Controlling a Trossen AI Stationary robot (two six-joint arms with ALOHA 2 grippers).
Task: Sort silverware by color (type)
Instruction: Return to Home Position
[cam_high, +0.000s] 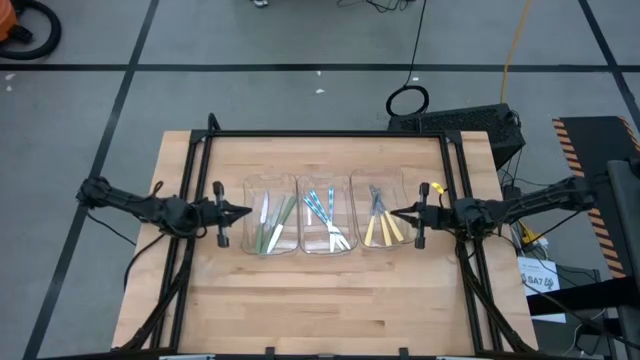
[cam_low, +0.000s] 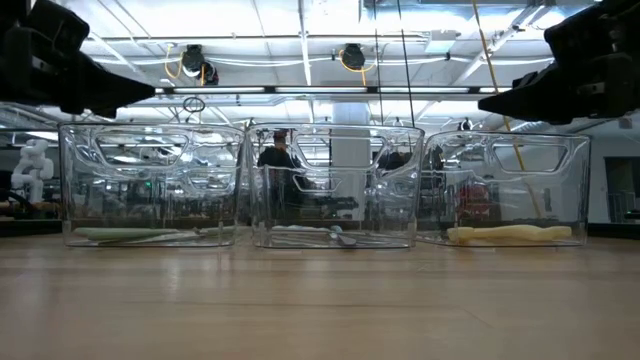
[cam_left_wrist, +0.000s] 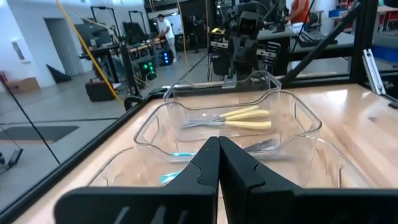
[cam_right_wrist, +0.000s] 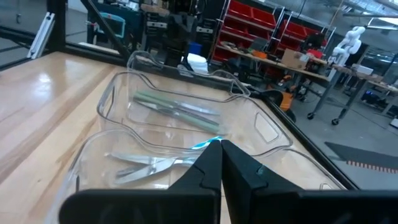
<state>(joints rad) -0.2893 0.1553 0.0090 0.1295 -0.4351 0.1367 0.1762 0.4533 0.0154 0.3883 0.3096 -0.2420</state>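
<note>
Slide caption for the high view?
Green-handled silverware, blue-handled silverware and yellow-handled silverware in three clear plastic bins; left gripper and right gripper shut alongside.

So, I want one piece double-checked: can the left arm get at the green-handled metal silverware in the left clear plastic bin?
Probably yes. The left gripper, shut, hangs beside the left clear plastic bin, above its rim; the green-handled metal silverware lies inside under an open top, nothing covering it.
</note>
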